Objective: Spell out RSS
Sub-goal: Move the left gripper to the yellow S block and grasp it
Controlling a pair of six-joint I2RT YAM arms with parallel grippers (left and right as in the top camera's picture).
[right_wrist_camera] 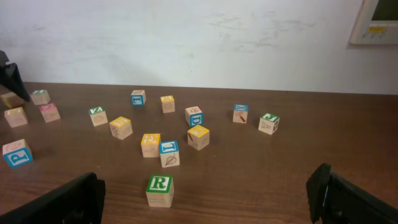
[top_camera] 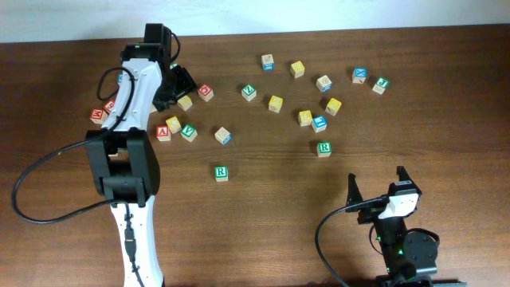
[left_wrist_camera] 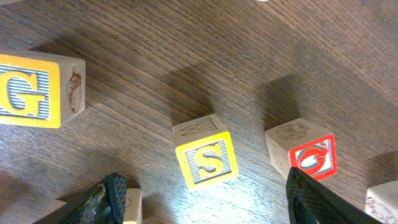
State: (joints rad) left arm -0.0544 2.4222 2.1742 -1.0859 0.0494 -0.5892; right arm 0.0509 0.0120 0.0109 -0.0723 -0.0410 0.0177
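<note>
A yellow-framed S cube [left_wrist_camera: 207, 158] lies on the table just ahead of my open left gripper [left_wrist_camera: 205, 202], between the lines of its two fingers and untouched. In the overhead view this gripper [top_camera: 178, 84] is at the far left, next to a yellow cube [top_camera: 185, 102]. One green R cube [top_camera: 221, 172] lies mid-table. Another green R cube [top_camera: 323, 148] lies further right and shows in the right wrist view [right_wrist_camera: 160, 188]. My right gripper [top_camera: 376, 186] is open and empty near the front edge, also seen in its wrist view [right_wrist_camera: 208, 202]. I cannot pick out a second S cube.
A red-framed cube [left_wrist_camera: 311, 155] lies right of the S and a yellow G cube [left_wrist_camera: 31, 90] to its left. Several other letter cubes are scattered across the far half of the table [top_camera: 275, 104]. A small cluster [top_camera: 171, 127] lies beside the left arm.
</note>
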